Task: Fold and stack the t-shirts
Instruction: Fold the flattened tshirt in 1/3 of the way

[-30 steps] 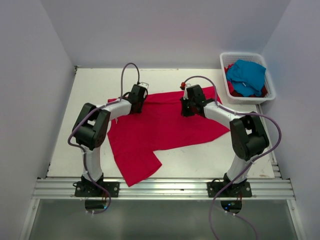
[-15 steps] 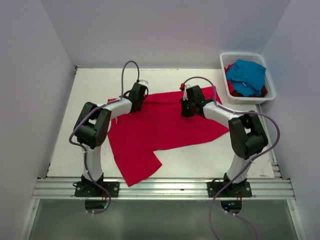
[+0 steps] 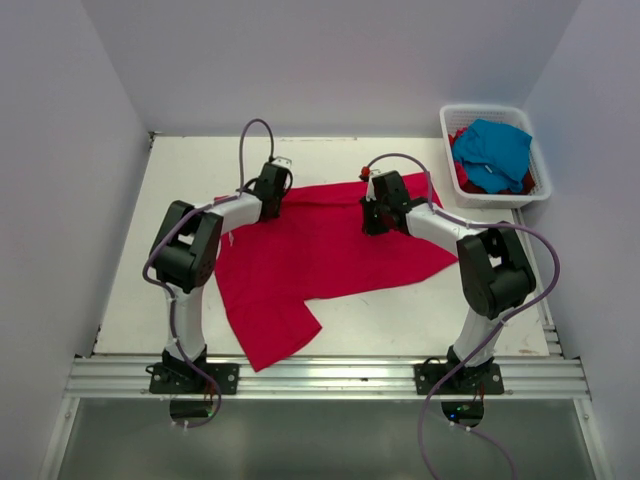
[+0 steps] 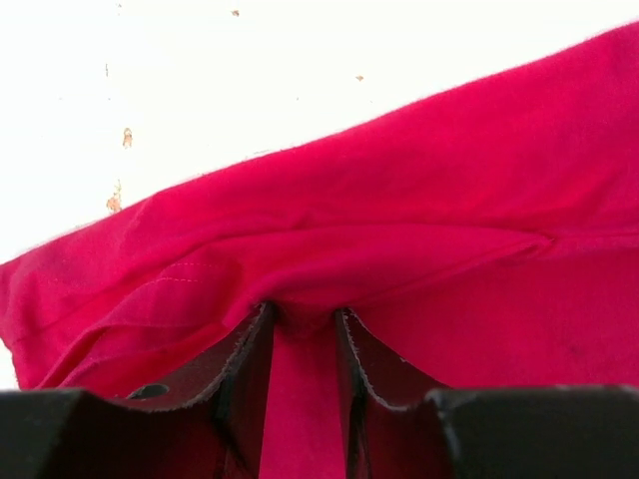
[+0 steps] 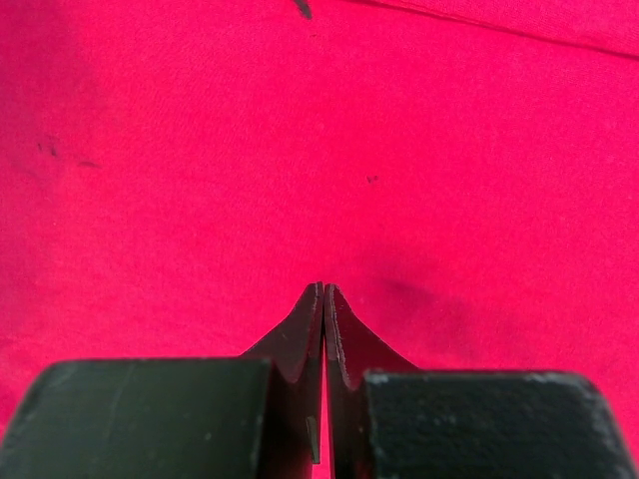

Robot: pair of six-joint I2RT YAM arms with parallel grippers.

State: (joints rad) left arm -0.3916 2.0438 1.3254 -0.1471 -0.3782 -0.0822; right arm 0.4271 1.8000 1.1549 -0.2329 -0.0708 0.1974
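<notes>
White tbl (image 3: pixel 120 290): 1 crimson t-shirt (image 3: pixel 330 250) spread wide, creased; far edge bunched.

- Left arm (image 3: pixel 185 255), right arm (image 3: pixel 495 270): white links, bulky black joint housings.
- Purple cable (image 3: pixel 243 150) runs from the rail (image 3: pixel 330 375) along each arm.
- Black base plates (image 3: pixel 195 378) sit on the rail.
- Fingers (image 5: pixel 295 339): black, tapered.

A robot lab cell: plain white walls (image 3: pixel 330 60) enclose a white bench (image 3: pixel 190 170); two arms (image 3: pixel 190 250) are bolted to a metal rail (image 3: pixel 330 378) at the bottom.
</notes>
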